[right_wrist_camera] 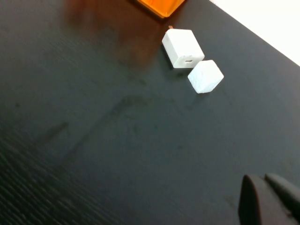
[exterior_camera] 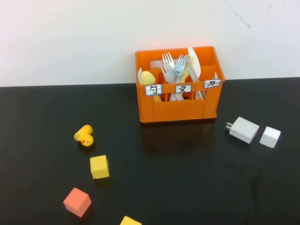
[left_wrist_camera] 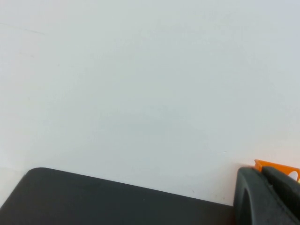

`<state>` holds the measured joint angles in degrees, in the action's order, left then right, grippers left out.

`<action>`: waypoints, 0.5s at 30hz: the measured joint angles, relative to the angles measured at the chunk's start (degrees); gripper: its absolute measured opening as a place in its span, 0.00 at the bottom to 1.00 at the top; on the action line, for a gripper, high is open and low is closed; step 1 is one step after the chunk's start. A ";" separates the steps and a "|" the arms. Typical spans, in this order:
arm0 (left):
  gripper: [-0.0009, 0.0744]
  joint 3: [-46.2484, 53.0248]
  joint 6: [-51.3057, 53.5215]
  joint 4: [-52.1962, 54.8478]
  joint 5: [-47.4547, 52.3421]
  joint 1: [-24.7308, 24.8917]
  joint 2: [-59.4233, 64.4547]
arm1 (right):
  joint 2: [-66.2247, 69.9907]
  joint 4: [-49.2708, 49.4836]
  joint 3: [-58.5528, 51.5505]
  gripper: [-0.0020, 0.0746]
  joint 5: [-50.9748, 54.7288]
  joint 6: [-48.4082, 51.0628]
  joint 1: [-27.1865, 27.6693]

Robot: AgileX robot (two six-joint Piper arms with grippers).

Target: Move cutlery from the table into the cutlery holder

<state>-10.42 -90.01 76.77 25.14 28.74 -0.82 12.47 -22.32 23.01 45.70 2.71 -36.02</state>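
Note:
The orange cutlery holder (exterior_camera: pixel 178 110) stands at the back of the black table (exterior_camera: pixel 187 178), near the white wall. The light blue fork (exterior_camera: pixel 179 69), the grey fork (exterior_camera: pixel 167 73) and the yellow spoon (exterior_camera: pixel 147 77) stand upright in it among white cutlery. No cutlery lies on the table. Neither arm shows in the high view. My left gripper (left_wrist_camera: pixel 262 172) is shut and empty, facing the wall, with a corner of the holder (left_wrist_camera: pixel 276 166) just behind its tips. My right gripper (right_wrist_camera: pixel 265 180) is shut and empty above bare table, well short of the holder's corner (right_wrist_camera: pixel 161 5).
A yellow toy duck (exterior_camera: pixel 84 136), a yellow cube (exterior_camera: pixel 99 167), a red-orange cube (exterior_camera: pixel 77 202) and another yellow cube (exterior_camera: pixel 130 221) lie front left. A white charger plug (exterior_camera: pixel 243 130) and a white cube (exterior_camera: pixel 270 137) lie right of the holder, also in the right wrist view (right_wrist_camera: pixel 183 48).

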 joint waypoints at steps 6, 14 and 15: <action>0.01 0.08 0.69 3.27 0.38 0.00 0.00 | 0.00 0.00 0.00 0.02 0.00 0.00 0.00; 0.01 1.57 2.98 -2.19 -9.43 -10.97 0.00 | 0.00 0.00 0.00 0.02 0.00 0.00 0.00; 0.01 2.10 4.83 -5.12 -12.02 -13.36 0.00 | 0.00 0.00 0.00 0.02 0.00 0.00 0.00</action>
<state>-8.32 -85.18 71.64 13.12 15.38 -0.82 12.47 -22.32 23.01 45.70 2.71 -36.02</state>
